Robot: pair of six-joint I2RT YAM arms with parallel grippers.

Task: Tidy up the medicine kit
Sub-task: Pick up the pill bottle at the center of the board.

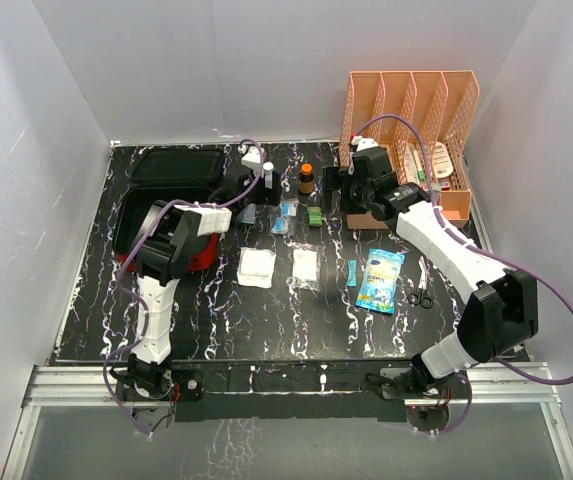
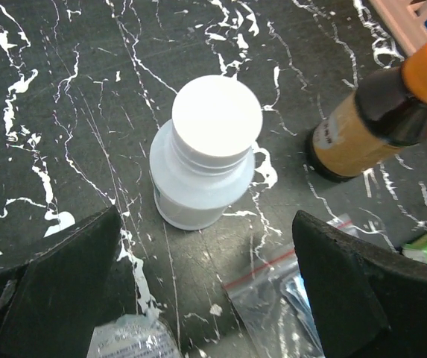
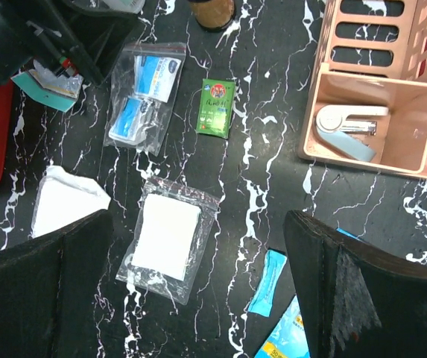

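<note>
Top external view has the medicine kit (image 1: 171, 168) lying open by the far left corner of the worktop (image 1: 216, 320), black-lined lid flat toward the far edge and the red base partly hidden under the left arm. I can't make out anything packed in it, so I'd judge the job barely begun. The supplies are spread across the middle of the worktop: two bagged gauze pads (image 1: 257, 267), a zip bag of blue packets (image 3: 144, 89), a green sachet (image 3: 217, 107), a teal sachet (image 3: 267, 270), a large blue packet (image 1: 381, 280) and scissors (image 1: 421, 297) toward the right edge. A brown bottle (image 2: 377, 119) with an orange cap stands toward the far edge, and the file rack (image 1: 411, 100) fills the far right corner. The left end effector (image 2: 206, 253) is spread wide, its fingers (image 2: 64, 283) on either side of an upright white bottle (image 2: 206, 149), near it but not touching, gripping nothing. That bottle looks like the first item to go in. The right end effector (image 3: 198, 239) is also wide open and empty, hanging over the worktop just beside the rack.
</note>
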